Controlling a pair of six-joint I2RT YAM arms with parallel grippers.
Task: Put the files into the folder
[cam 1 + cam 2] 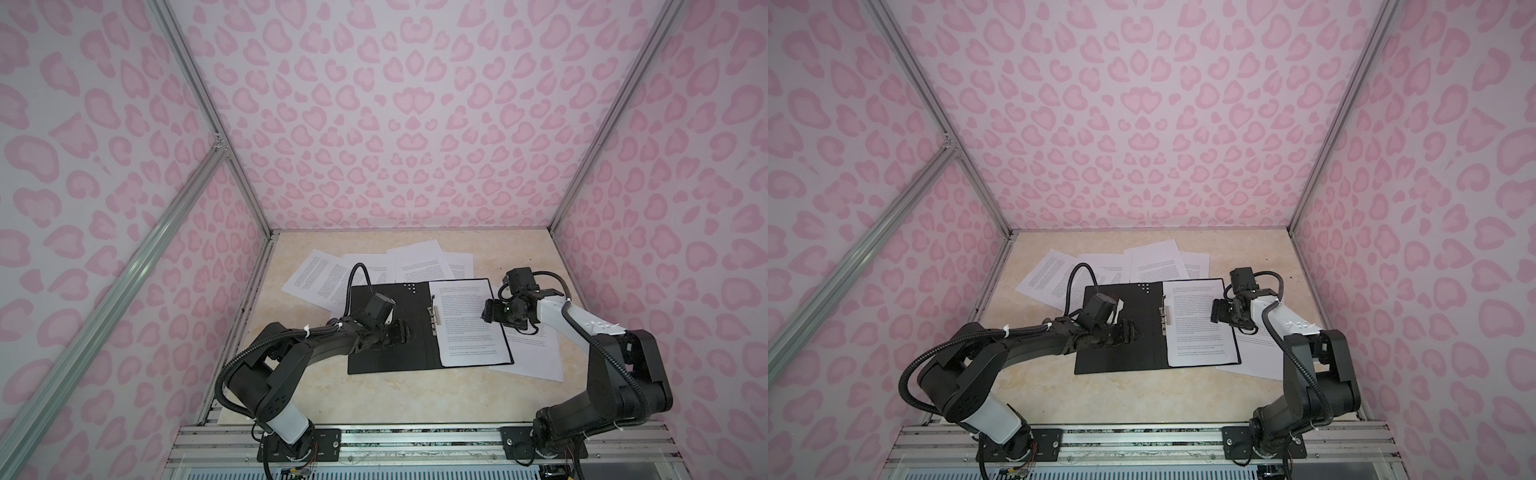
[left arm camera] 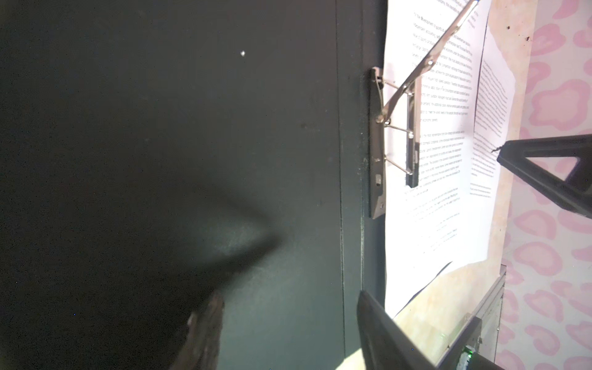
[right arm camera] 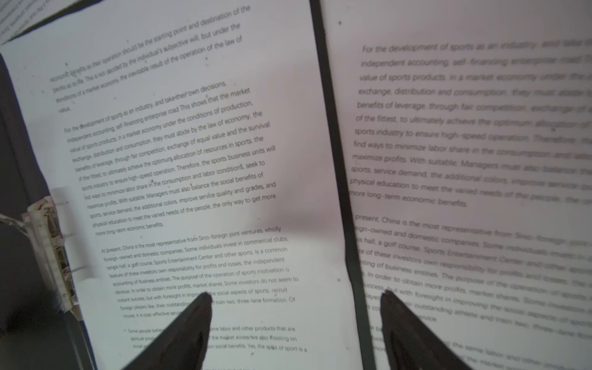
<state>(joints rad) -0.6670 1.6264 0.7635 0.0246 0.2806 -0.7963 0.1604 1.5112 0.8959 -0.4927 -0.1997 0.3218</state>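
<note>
One sheet (image 1: 469, 328) lies on the right half of the open folder (image 1: 390, 361). My right gripper (image 1: 487, 311) hangs over its outer edge, jaws wide and empty, so I judge that page placed. My left gripper (image 1: 403, 332), also parted and holding nothing, sits low over the left cover. Next I must close the folder's raised clip on that page.

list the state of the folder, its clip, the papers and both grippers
folder: open, lying flat on the table
fastener clip: lever raised, open
sheet in folder: flat on the right half
loose sheets: scattered on the table behind and right of the folder
left gripper: jaws open, empty, over the bare left half
right gripper: jaws open, empty, over that sheet
</note>
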